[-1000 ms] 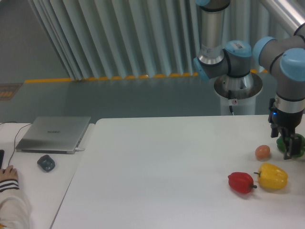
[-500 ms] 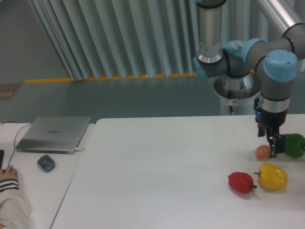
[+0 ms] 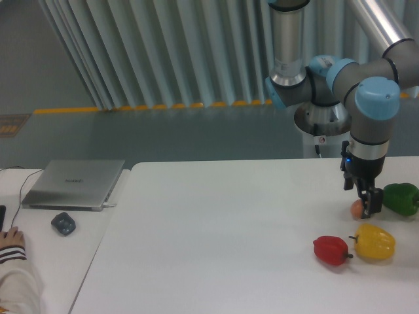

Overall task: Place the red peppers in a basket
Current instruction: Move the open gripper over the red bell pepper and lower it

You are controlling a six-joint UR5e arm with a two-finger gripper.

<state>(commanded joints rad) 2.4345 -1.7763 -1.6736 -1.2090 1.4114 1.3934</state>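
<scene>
- Lay on the white tabletop [image 3: 216, 222] in the lower right of the frame: red pepper [image 3: 332, 250], glossy, its short dark stem pointing right.
- Sat just right of it, close beside but with a thin gap showing between the two: yellow pepper [image 3: 375, 241].
- Hung above and slightly right of the red pepper, well clear of it: gripper [image 3: 366, 203], dark, pointing down from the grey and blue arm [image 3: 370, 114] at the right side of the frame.
- Could not be told from this view whether the gripper was open or closed; its fingers were too small and dark against each other, and nothing was visibly held.
- Peeked out just behind the gripper's left edge, partly hidden by it: small orange-pink fruit [image 3: 356, 209].
- Rested at the far right edge of the frame, just right of the gripper: green pepper [image 3: 401, 198].
- Stood at the left of the frame on a separate lighter surface: closed silver laptop [image 3: 73, 184], with a dark mouse [image 3: 63, 224] just below it.
- Showed at the lower left corner: a person's hand [image 3: 10, 238] and striped sleeve.
- Filled the background: grey corrugated wall [image 3: 163, 52] above a yellow floor stripe.
</scene>
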